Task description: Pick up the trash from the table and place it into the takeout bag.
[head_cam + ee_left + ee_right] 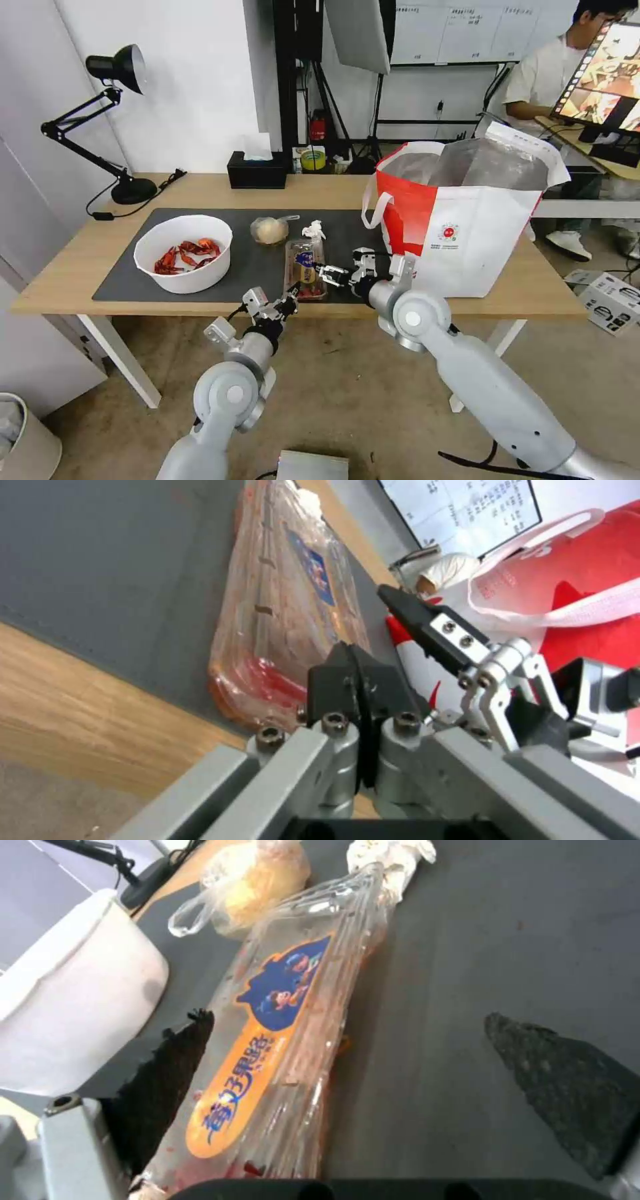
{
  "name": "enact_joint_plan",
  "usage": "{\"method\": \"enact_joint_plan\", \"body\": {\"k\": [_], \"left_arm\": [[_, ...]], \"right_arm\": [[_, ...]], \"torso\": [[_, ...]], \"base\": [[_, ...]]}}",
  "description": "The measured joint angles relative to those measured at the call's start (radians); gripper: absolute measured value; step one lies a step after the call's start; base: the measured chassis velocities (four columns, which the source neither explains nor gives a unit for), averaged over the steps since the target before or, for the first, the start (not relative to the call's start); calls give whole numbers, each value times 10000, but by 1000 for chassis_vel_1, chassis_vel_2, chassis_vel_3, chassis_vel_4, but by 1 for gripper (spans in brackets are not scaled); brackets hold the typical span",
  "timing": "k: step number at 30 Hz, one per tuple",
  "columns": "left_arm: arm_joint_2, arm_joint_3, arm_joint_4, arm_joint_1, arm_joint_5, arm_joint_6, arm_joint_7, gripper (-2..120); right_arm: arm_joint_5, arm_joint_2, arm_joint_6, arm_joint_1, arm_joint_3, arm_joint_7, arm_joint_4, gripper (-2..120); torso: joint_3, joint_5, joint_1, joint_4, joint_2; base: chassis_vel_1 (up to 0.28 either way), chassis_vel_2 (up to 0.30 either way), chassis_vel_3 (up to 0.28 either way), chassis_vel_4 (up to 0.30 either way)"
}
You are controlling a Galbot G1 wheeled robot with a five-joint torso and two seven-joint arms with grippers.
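White round bowl of red crayfish shells (184, 253): on the dark grey mat (120, 273), well off to the far side of the left jaws; untouched.
Left gripper (288, 307): jaws pressed together, holding nothing, at the near end of the trays.
Small clear plastic bag of beige food (269, 230): beyond both jaws.
Stacked clear rectangular plastic trays with orange label (305, 267): flat on the mat, partly between the right jaws.
Crumpled white tissue (313, 231): just past the trays' far end.
Right gripper (331, 274): jaws spread wide, one finger (167, 1080) against the trays' long edge, the other well clear.
Step advice: likely centre the stack before closing; thin slick plastic may slip.
Large white-and-red takeout bag with foil lining (467, 227): open on the light-wood counter (67, 267), behind the right jaws.
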Motion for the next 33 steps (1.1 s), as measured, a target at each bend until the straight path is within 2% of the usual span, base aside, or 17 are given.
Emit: {"method": "enact_joint_plan", "body": {"k": [15, 17, 20, 23, 25, 27, 33], "left_arm": [[-37, 12, -15, 1, 0, 0, 6, 0], [-38, -11, -21, 3, 0, 0, 10, 0], [-38, -21, -22, 3, 0, 0, 10, 0], [-38, -44, -23, 4, 0, -6, 16, 0], [-38, -46, -22, 4, 0, -7, 18, 0], [-45, -48, -21, 8, 0, -10, 23, 0], [-60, -47, -13, 26, 0, -12, 30, 0]], "right_arm": [[-84, 562, -2, 586, -388, 12, -842, 95], [-133, 665, 2, 665, -465, 21, -989, 84], [-182, 696, 12, 674, -499, 22, -1034, 78], [-243, 770, 28, 675, -561, 29, -1079, 64], [-246, 781, 29, 675, -570, 30, -1086, 63], [-282, 828, 34, 674, -625, 31, -1146, 54], [-369, 905, 49, 656, -636, 27, -1222, 44]], "torso": [[0, -1, 0, 1, 0], [0, -1, 0, 0, 0], [0, 0, 0, 1, 0], [0, -1, 0, 0, 0], [0, 0, 0, 0, 0], [0, 0, 0, 0, 0], [-1, 1, 0, 0, 0]], "base": [[0, 0, 0, 0], [0, 0, 0, 0], [0, 0, 0, 0], [0, 0, 0, 0], [0, 0, 0, 0], [0, 0, 0, 0], [0, 0, 0, 0]]}}
